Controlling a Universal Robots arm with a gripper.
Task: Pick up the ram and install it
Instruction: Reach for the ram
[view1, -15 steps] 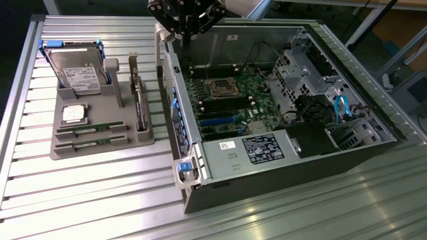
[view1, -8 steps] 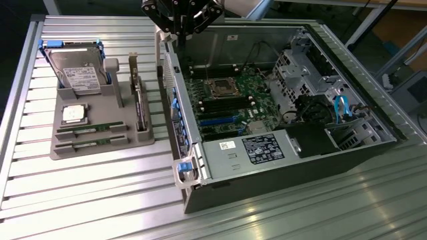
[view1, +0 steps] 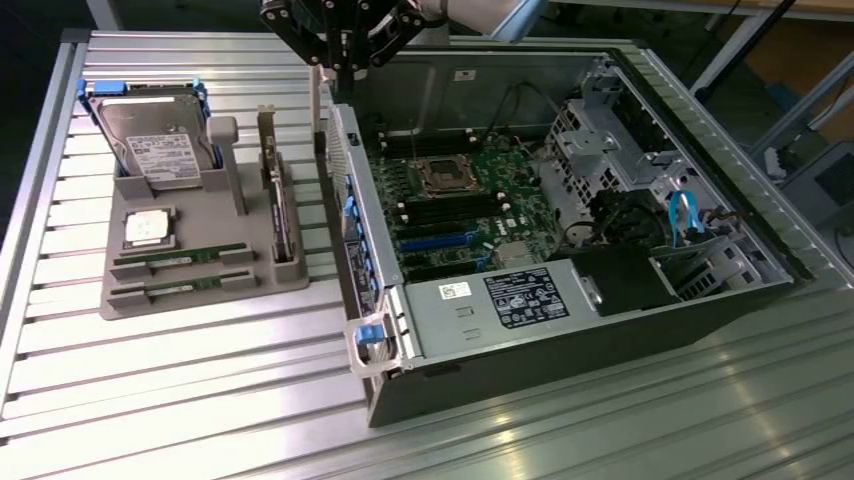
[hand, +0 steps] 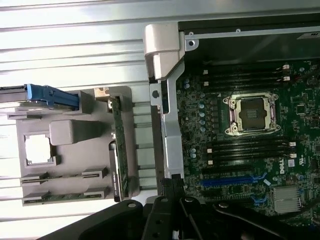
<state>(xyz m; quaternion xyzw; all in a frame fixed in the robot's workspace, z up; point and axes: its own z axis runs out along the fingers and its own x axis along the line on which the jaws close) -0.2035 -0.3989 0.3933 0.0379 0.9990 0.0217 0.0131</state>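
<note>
Hovering closed fingers (view1: 343, 62), ram (view1: 180, 258) untouched, motherboard (hand: 300, 115) seemingly marked Dell.

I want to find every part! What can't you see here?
- Exterior view: the arm above the hand is cut off by the top edge.
- Exterior view: any writing on the ram is too small to read.
- Wrist view: the hand's dark body covers part of the motherboard.

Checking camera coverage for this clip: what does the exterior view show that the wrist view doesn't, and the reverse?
Exterior extra: the hard drive's labelled face, the case's labelled grey cover and the blue cables. Wrist extra: the white logo printed on the motherboard. Shared: the grey tray with two ram sticks, the upright card, the CPU socket and the gripper.
</note>
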